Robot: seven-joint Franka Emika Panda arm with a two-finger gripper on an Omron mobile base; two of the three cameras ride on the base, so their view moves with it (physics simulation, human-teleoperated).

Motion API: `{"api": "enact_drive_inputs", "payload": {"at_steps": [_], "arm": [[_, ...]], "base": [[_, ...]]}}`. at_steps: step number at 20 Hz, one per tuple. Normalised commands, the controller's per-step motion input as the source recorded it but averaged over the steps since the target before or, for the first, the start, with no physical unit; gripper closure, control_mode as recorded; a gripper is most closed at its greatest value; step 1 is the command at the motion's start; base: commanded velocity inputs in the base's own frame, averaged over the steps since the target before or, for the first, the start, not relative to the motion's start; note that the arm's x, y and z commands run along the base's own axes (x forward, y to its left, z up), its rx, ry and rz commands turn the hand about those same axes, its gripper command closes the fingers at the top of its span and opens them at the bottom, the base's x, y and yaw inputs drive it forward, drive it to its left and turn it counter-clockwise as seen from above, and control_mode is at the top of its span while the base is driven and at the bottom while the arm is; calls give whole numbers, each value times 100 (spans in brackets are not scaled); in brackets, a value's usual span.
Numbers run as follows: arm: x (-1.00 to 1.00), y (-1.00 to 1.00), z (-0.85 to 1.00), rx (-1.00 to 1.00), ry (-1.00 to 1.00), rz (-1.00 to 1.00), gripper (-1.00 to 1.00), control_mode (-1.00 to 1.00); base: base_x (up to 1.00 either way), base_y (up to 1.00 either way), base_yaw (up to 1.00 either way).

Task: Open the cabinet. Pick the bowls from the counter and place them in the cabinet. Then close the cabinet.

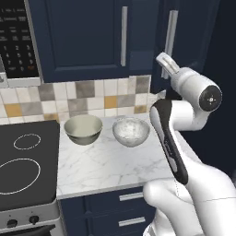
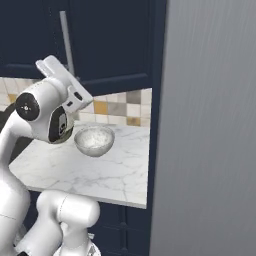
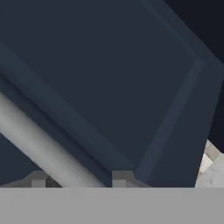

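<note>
Left to right, the beige bowl (image 1: pixel 83 129) and the speckled bowl (image 1: pixel 131 131) sit side by side at the far edge of the counter (image 1: pixel 110 168), so neither is stowed yet. Above them, the cabinet's right-hand door is partly open. The gripper (image 3: pixel 78 183) stands half-spread around the right-hand handle (image 3: pixel 39 146), fingertips either side; whether they press it is unclear. The cabinet's interior is partly visible.

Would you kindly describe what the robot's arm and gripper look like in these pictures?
The arm is glossy white with rounded, tube-like links and a dark band along one link. A dark round cap with a small light centre mark sits on a joint. The gripper ends in two small grey, blocky fingertips. No loose cables are visible.
</note>
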Motion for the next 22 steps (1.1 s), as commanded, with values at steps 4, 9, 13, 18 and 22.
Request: {"api": "enact_drive_inputs", "payload": {"at_steps": [4,9,13,18,22], "arm": [[-98,-100,1,48,0,-3,100,-100],[-91,-100,0,44,0,-2,100,-100],[-100,-5,0,16,-17,-7,-100,-100],[-100,91,0,0,-31,-20,-100,-100],[-100,77,0,0,-18,-33,-100,-100]], "base": [[0,0,0],[0,0,0],[0,0,0],[0,0,0],[0,0,0]]}}
